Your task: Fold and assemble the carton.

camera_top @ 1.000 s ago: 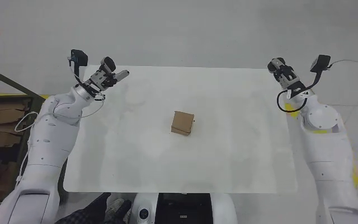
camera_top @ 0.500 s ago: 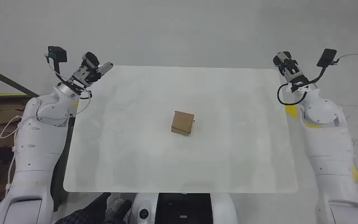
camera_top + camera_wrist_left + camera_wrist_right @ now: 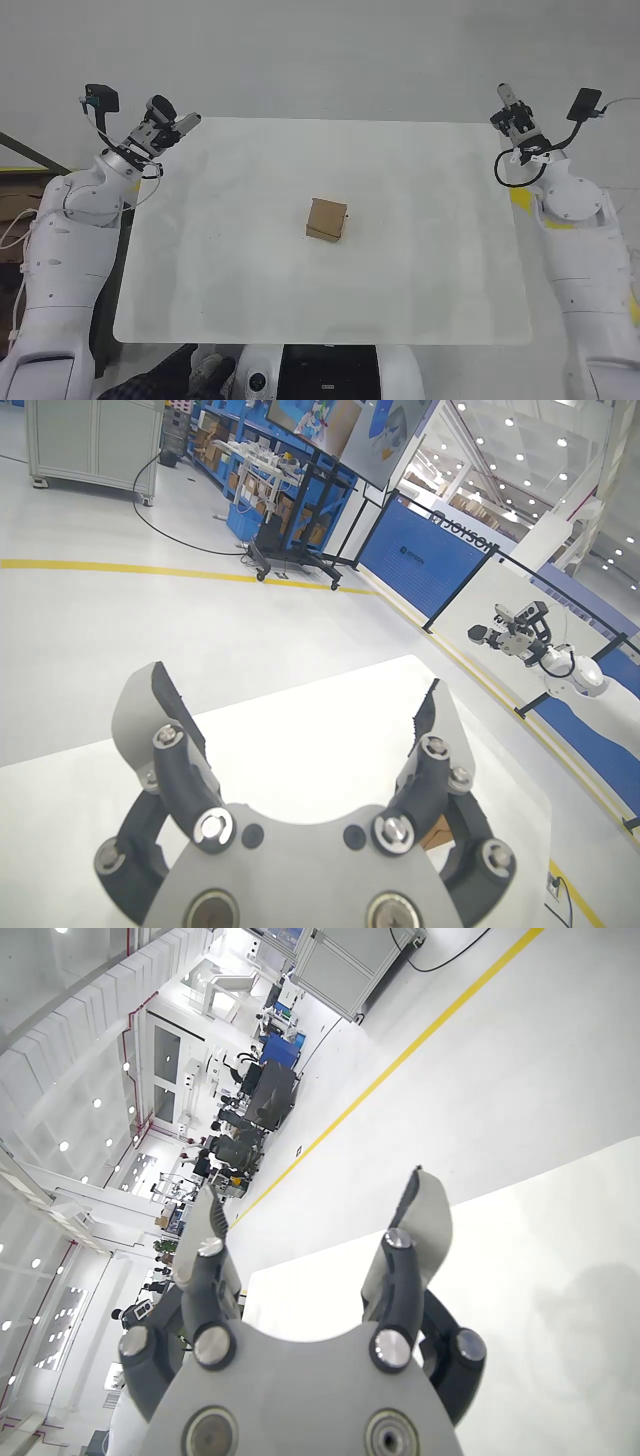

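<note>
the carton (image 3: 326, 219) sits in the middle of the table (image 3: 430, 290), apparently folded shut. left gripper (image 3: 295, 700) and right gripper (image 3: 315, 1208) hang at far corners, fingers wide, empty, likely parked clear.

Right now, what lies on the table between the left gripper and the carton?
Nothing: in the top view, only bare white table separates the open left gripper from the carton.
</note>
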`<state>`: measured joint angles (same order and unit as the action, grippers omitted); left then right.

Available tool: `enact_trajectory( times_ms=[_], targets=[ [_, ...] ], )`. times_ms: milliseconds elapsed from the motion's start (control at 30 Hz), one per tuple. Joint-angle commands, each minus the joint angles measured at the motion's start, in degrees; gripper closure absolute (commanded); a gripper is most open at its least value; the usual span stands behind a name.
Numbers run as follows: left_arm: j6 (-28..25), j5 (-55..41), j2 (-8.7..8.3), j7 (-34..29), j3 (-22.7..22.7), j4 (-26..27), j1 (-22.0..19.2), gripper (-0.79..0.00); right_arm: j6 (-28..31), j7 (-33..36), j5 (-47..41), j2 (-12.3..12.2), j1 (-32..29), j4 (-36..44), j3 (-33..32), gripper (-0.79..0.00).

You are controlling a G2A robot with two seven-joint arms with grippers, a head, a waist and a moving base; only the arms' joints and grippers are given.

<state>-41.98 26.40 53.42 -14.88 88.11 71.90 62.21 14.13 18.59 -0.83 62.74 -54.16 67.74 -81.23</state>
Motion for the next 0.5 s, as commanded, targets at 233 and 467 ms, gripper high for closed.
enact_trajectory(
  times_ms=[233, 467],
  targets=[
    [0.0, 0.0, 0.00, 0.0, 0.0, 0.0, 0.0, -0.784, 0.0, 0.0, 0.0, 0.0, 0.0, 0.0, 0.0, -0.785],
    [0.0, 0.0, 0.00, 0.0, 0.0, 0.0, 0.0, -0.784, 0.0, 0.0, 0.0, 0.0, 0.0, 0.0, 0.0, -0.785]
  ],
)
